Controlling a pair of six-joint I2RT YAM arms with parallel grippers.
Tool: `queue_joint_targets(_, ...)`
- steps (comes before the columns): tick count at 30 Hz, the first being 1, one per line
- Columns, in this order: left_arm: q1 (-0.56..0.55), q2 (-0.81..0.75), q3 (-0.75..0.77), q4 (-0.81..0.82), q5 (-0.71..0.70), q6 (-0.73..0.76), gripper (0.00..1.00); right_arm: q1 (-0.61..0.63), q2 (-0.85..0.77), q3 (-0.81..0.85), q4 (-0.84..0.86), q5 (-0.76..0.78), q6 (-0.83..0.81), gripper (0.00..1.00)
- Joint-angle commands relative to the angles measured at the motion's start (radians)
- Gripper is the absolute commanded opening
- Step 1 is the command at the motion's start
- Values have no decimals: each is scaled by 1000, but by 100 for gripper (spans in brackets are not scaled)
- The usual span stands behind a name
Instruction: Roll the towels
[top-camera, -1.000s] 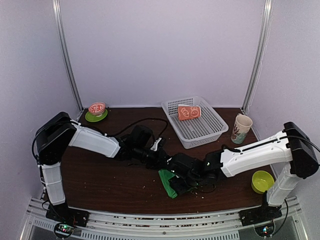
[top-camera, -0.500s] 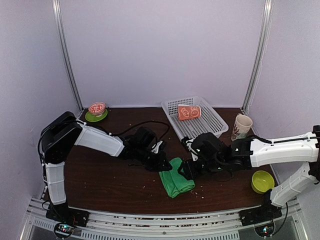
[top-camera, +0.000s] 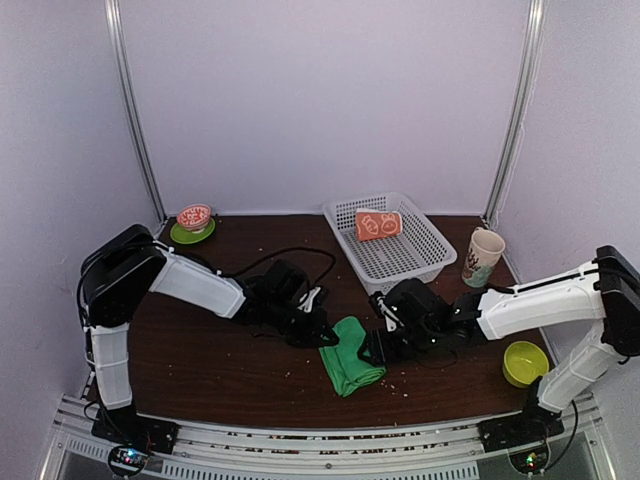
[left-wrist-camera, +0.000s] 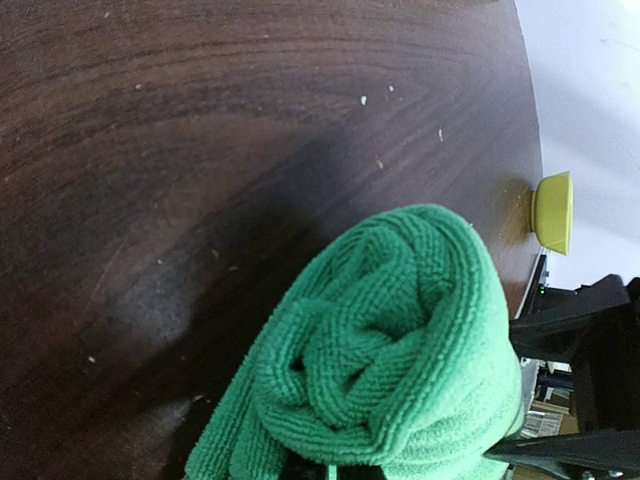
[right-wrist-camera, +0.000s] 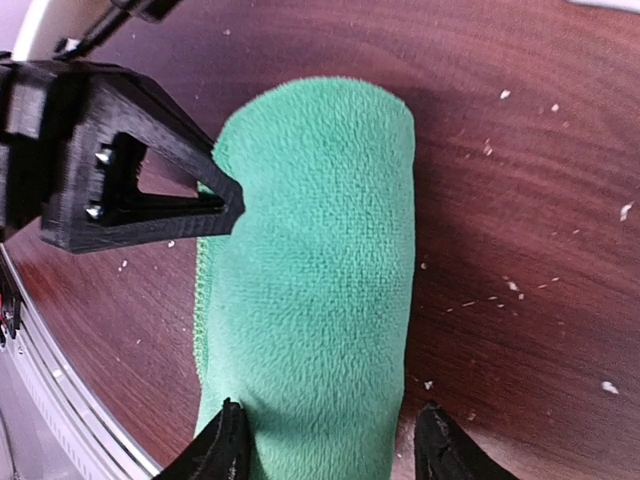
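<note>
The green towel (top-camera: 352, 355) lies rolled up on the dark table, just right of centre front. In the left wrist view its coiled end (left-wrist-camera: 400, 340) fills the lower frame and hides the jaws. My left gripper (top-camera: 318, 335) is shut at the roll's far left end, and its black finger (right-wrist-camera: 130, 170) presses on the cloth edge there. My right gripper (right-wrist-camera: 330, 445) stands open, one fingertip (right-wrist-camera: 225, 440) at each side of the roll's (right-wrist-camera: 310, 280) near end. The orange cup lies on its side in the white basket (top-camera: 420, 262).
A printed cup (top-camera: 483, 256) stands right of the basket. There is a yellow-green bowl (top-camera: 524, 362) at the front right, seen too in the left wrist view (left-wrist-camera: 553, 210). A pink bowl on a green plate (top-camera: 193, 222) sits at the back left. A black cable (top-camera: 290, 245) loops behind the left arm. Crumbs dot the wood.
The right arm pulled back to the right off the green roll, uncovering it, and now straddles its end. The left gripper closed at the roll's other end.
</note>
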Motion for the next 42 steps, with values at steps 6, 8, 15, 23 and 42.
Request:
queue_joint_targets(6,0,-17,-59,-75,-44,24,1,14,72,46,-5,-28,-49,35)
queue_joint_targets(8,0,-34,-63,-85,-40,28,4,31,77,71,-57,12,-69,26)
queue_joint_targets(15,0,-148,-151,-116,-41,36,24,118,144,189,-230,179,-136,12)
queue_joint_targets(23,0,-326,-271,-125,-64,13,26,173,201,282,-357,338,-158,11)
queue_joint_targets(42,10,-322,-304,181,5,-92,23,336,410,531,-702,742,-107,11)
